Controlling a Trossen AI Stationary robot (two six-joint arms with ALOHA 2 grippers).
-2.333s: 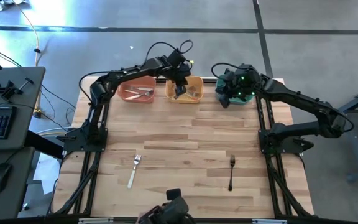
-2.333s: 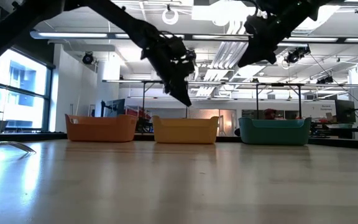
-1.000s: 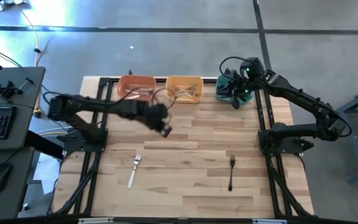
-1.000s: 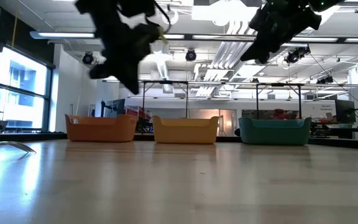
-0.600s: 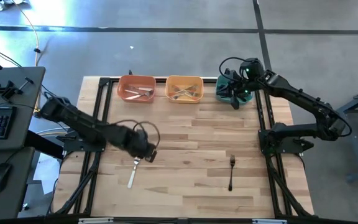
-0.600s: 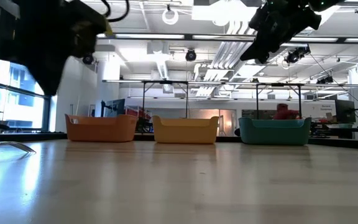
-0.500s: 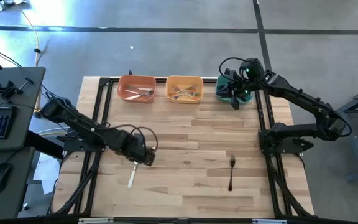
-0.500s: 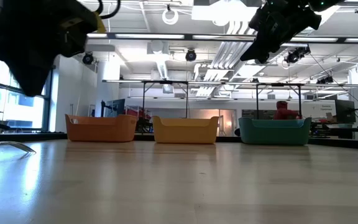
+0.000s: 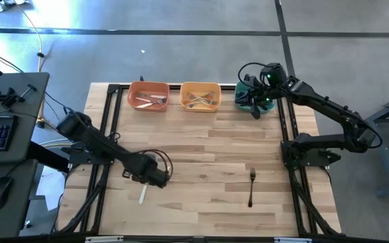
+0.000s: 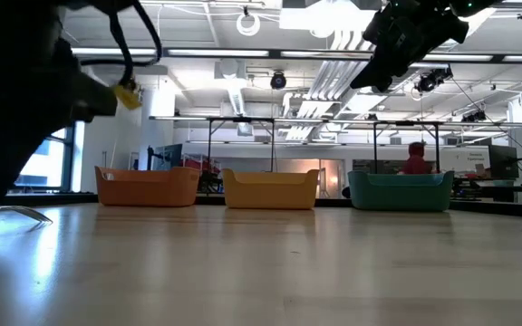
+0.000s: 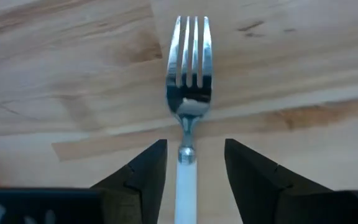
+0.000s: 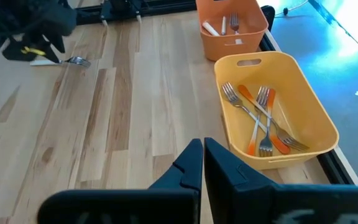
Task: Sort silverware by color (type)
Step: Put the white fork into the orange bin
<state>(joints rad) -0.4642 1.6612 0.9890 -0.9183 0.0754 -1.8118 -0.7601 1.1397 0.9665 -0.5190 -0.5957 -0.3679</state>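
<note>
A white-handled fork [image 11: 189, 93] lies flat on the wooden table, tines toward the far edge. My left gripper [image 11: 194, 180] is low over it and open, one finger on each side of the handle just behind the neck, with a gap on both sides. In the high view the left gripper [image 9: 150, 179] covers the tines and only the white handle [image 9: 142, 196] shows. A black-handled fork [image 9: 251, 185] lies at the near right. My right gripper [image 12: 202, 163] is shut and holds nothing, hovering at the teal bin [image 9: 247, 100].
Three bins stand along the far edge. The orange bin [image 9: 148, 96] holds white-handled forks, and the yellow bin [image 12: 272, 112] holds several orange-handled forks. Bare wood lies between the bins and the two forks. A person in red shows far behind the table [image 10: 415, 158].
My left gripper has swung from the yellow bin toward the near left and gone down over the white-handled fork. Both forks on the table have stayed where they were. My right arm has shifted slightly and its gripper has turned.
</note>
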